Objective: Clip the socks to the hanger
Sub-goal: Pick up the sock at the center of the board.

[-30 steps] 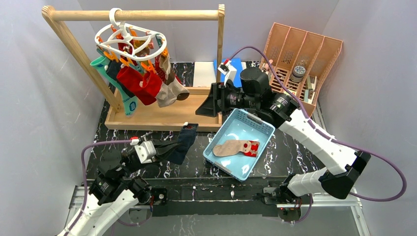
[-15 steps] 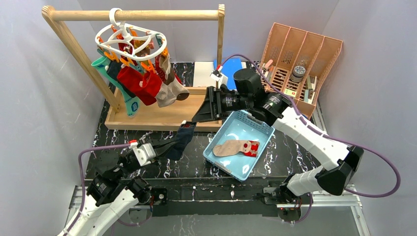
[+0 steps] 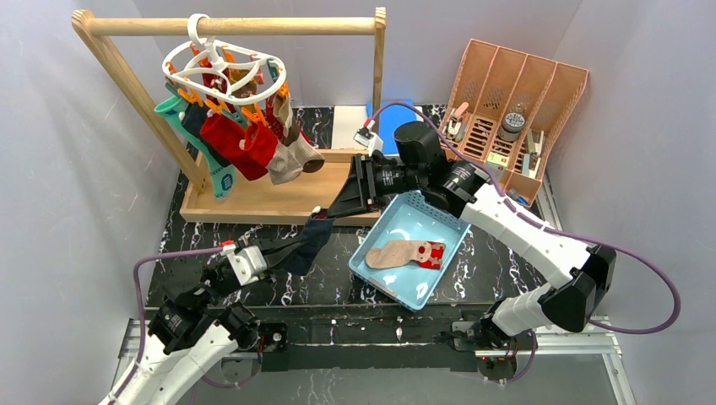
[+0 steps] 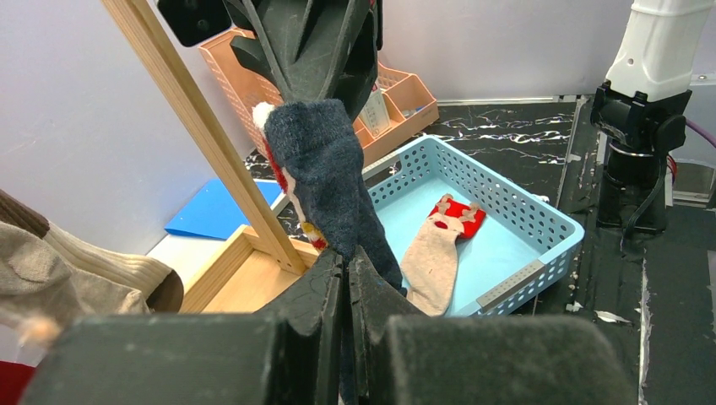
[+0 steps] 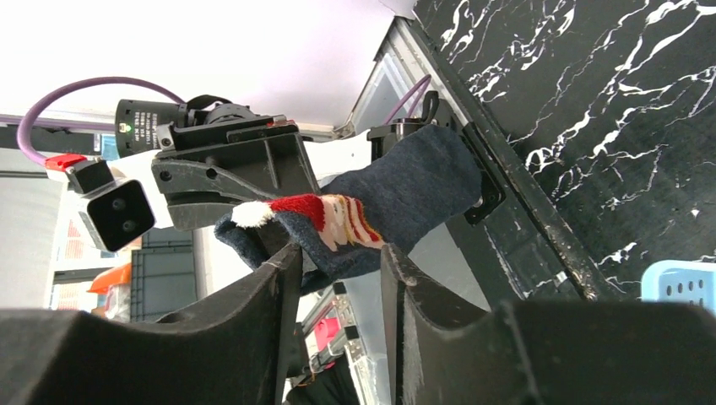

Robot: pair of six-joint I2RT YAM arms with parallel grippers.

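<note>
My left gripper (image 3: 283,250) is shut on a navy sock (image 3: 311,240) with a red and cream pattern and holds it up off the table; it also shows in the left wrist view (image 4: 329,181). My right gripper (image 3: 333,208) is open, its jaws on either side of the sock's upper end (image 5: 355,221). The white ring hanger (image 3: 221,66) hangs from the wooden rail with several socks (image 3: 245,143) clipped on it. A beige and red sock (image 3: 407,252) lies in the light blue basket (image 3: 382,221).
The wooden rail frame (image 3: 253,198) stands at the back left. An orange slotted rack (image 3: 515,110) stands at the back right. A blue sheet (image 3: 395,114) lies behind the frame.
My right gripper has moved left and down until its open jaws reach the upper end of the navy sock. My left gripper holds the sock almost still.
</note>
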